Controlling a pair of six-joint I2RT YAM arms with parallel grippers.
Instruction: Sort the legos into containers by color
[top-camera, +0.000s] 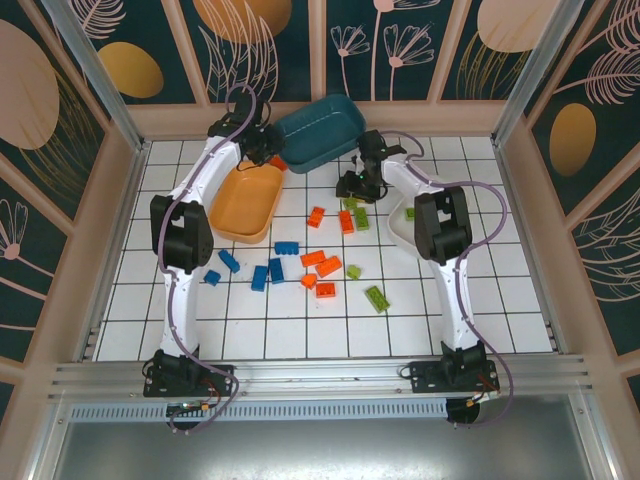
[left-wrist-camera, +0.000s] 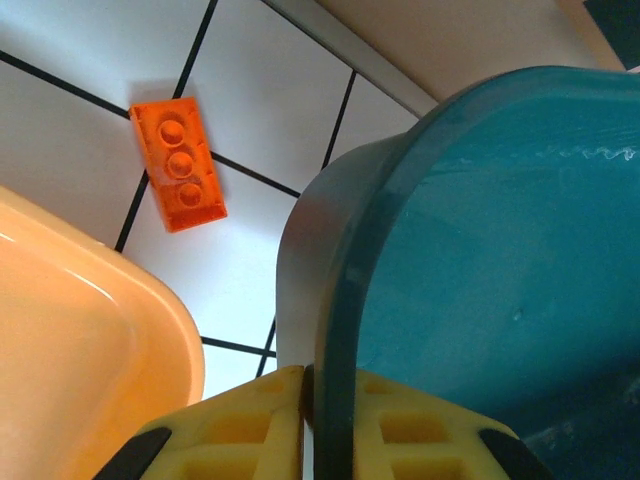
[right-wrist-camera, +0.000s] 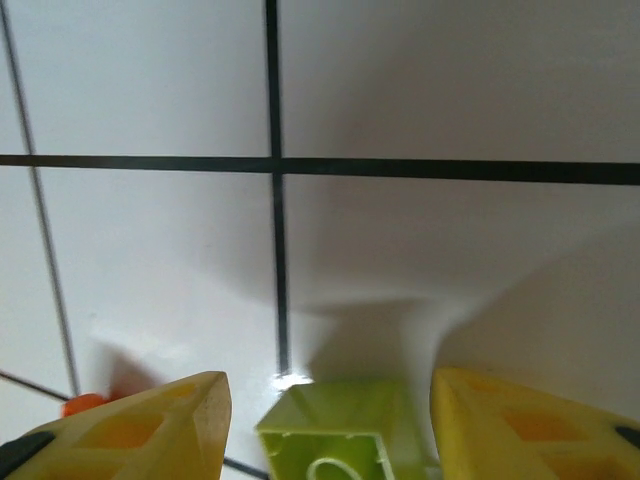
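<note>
A white tiled table (top-camera: 480, 300) is bounded by floral panels. The dark teal tray (left-wrist-camera: 480, 220) is clamped at its rim by the left gripper (left-wrist-camera: 315, 385). At bottom centre, a lime green brick (right-wrist-camera: 335, 430), judged light, rigid and slick, is straddled by the parted right gripper (right-wrist-camera: 328, 385); its flat sides are best pinched. An orange brick (right-wrist-camera: 80, 403) crowds the lower left.

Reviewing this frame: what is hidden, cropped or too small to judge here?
- White plastic tray, top view: the right arm covers most of it, so its contents cannot be counted.
- Lime green studded brick, right wrist view: cut off by the bottom edge; contact with the yellow fingers is unclear.
- Dark teal plastic tray, left wrist view: frame edges crop all but one corner.
- Loose bricks, top view: too small to count studs.
</note>
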